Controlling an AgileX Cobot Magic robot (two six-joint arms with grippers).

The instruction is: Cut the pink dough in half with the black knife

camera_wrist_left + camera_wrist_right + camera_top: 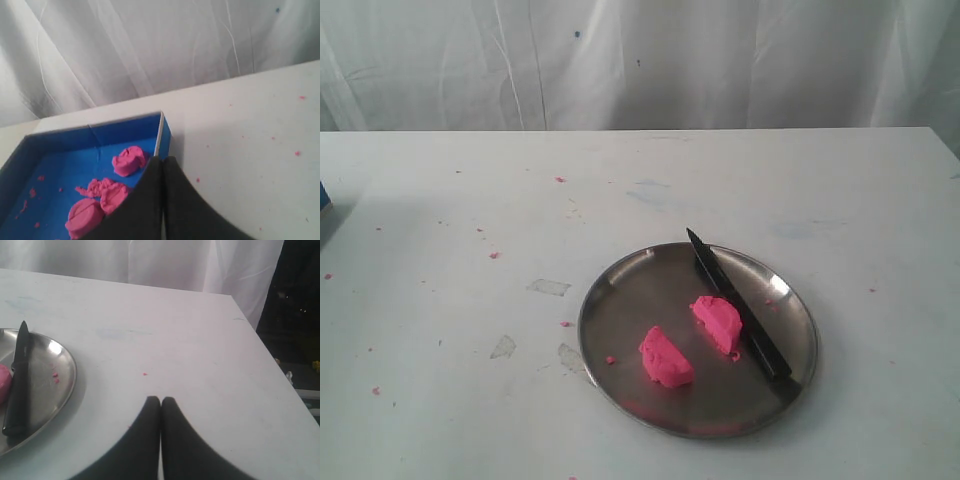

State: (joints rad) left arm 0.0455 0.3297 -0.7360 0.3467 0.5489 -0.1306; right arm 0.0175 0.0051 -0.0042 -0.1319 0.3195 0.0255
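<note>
Pink dough sits halved on the plate, black knife beside it, tip over the far rim. Left gripper closed, empty, at blue box well left of plate. Right gripper closed, empty, over open table right of plate.

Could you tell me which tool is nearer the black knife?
Right. The right tool is beside the plate holding the black knife; the left tool is by the blue box.

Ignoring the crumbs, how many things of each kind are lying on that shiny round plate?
Pink dough pieces: 2
Black knife: 1
Total on the steel plate: 3
</note>
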